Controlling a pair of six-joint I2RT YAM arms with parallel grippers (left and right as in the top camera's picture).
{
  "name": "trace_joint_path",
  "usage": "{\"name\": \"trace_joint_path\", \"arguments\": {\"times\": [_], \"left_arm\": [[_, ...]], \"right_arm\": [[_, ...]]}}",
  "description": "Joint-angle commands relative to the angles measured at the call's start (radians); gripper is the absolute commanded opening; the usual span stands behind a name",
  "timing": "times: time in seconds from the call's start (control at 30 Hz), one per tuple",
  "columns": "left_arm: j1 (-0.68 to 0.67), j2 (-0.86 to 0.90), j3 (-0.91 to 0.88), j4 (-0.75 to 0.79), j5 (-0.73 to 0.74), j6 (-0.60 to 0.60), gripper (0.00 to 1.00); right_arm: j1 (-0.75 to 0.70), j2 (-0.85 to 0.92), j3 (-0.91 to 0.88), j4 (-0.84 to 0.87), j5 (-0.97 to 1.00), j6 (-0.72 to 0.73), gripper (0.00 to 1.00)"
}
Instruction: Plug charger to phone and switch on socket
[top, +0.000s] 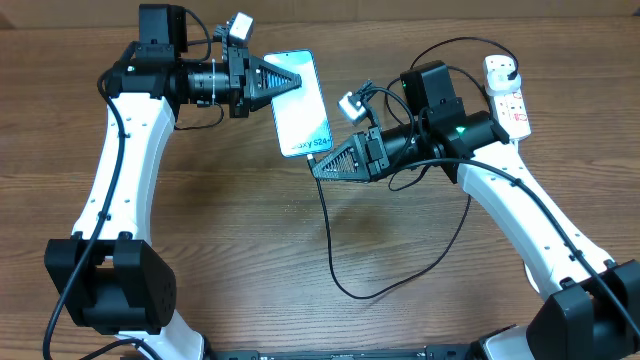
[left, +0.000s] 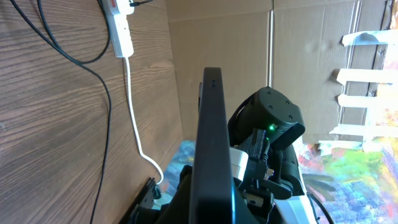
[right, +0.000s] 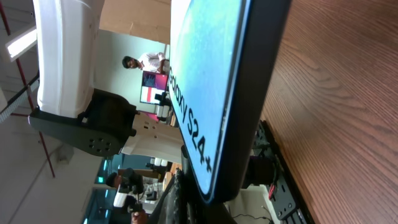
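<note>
The phone (top: 302, 105), with its light blue screen up, is lifted off the table, and my left gripper (top: 293, 80) is shut on its left edge, near the top. Seen from the left wrist, the phone (left: 211, 137) is edge-on between the jaws. My right gripper (top: 316, 168) is shut at the phone's bottom edge, and the thin black charger (top: 331, 250) cable runs out from its tip. The right wrist view shows the phone (right: 208, 81) filling the frame just above my right gripper (right: 205, 208); the connector tip is hidden. The white socket (top: 507, 95) lies at the far right with a black plug (top: 509, 68) in it.
The charger cable loops across the wooden table (top: 240, 240) toward the front and back up to the socket. In the left wrist view the socket (left: 121, 28) and its thick white lead (left: 134, 112) lie beside the black cable (left: 107, 106). A cardboard wall (left: 249, 43) stands behind the table.
</note>
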Motion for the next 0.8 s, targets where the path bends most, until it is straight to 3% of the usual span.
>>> {"name": "trace_joint_path", "arguments": {"times": [0.0, 0.77], "left_arm": [[-0.008, 0.002, 0.004, 0.004, 0.056, -0.014, 0.04], [-0.007, 0.002, 0.004, 0.004, 0.083, -0.014, 0.04]], "right_arm": [[-0.005, -0.027, 0.023, 0.006, -0.024, 0.0, 0.04], [-0.005, -0.027, 0.022, 0.008, -0.024, 0.0, 0.03]]}}
